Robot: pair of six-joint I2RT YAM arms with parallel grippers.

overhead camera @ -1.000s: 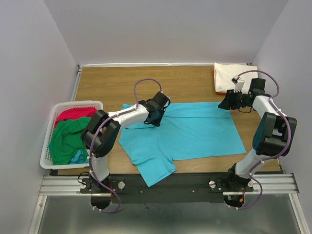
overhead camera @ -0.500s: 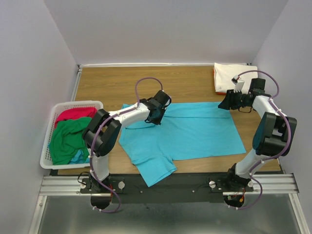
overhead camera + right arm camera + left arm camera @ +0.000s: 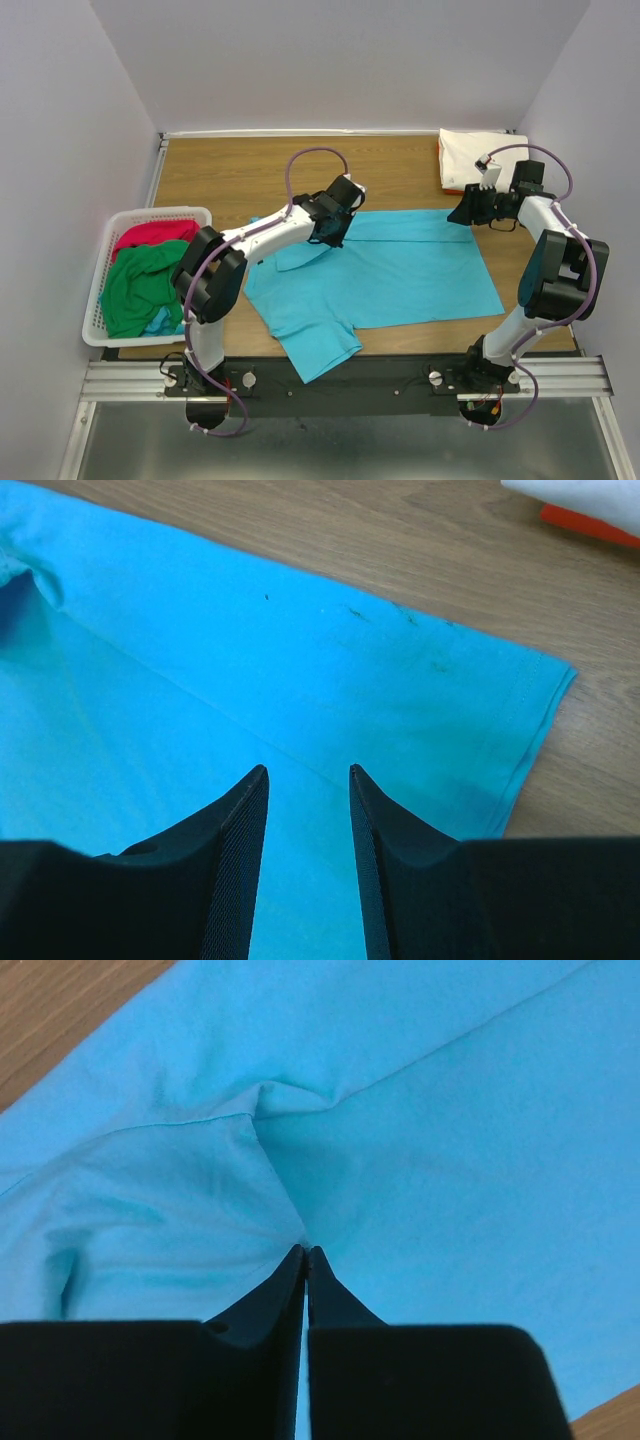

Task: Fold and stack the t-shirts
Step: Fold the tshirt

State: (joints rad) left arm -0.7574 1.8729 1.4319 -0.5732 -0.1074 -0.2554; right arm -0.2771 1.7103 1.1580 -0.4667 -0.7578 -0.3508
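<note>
Overhead, left pincer (image 3: 330, 230): closed to a thin slit, nipping a ridge of the turquoise t-shirt (image 3: 400, 275) near its far left edge.
Overhead, turquoise t-shirt: spread on the table (image 3: 220, 170), running from under the left pincer rightward to beneath the right pincer (image 3: 455, 215); one sleeve reached the near edge.
Overhead, right pincer: poised above the shirt's far right corner.
Overhead, stack: a folded cream-white t-shirt (image 3: 480, 155) lay on an orange t-shirt (image 3: 441, 165), just beyond the right pincer.
Overhead, basket (image 3: 150, 213): well to the left of the left pincer, holding a crumpled red t-shirt (image 3: 150, 235) and green t-shirt (image 3: 140, 285).
Left wrist, left pincer (image 3: 306, 1252): tips pressed together on a pinch of turquoise cloth (image 3: 450, 1160); creases ran ahead of the tips, and bare wood (image 3: 60, 1010) showed beyond, to the left.
Right wrist, right pincer (image 3: 308, 772): jaws moderately apart, nothing between them. Turquoise cloth (image 3: 200, 660) lay below, its hemmed corner ahead to the right. White (image 3: 590, 495) and orange (image 3: 590, 525) cloth sat farther ahead.
</note>
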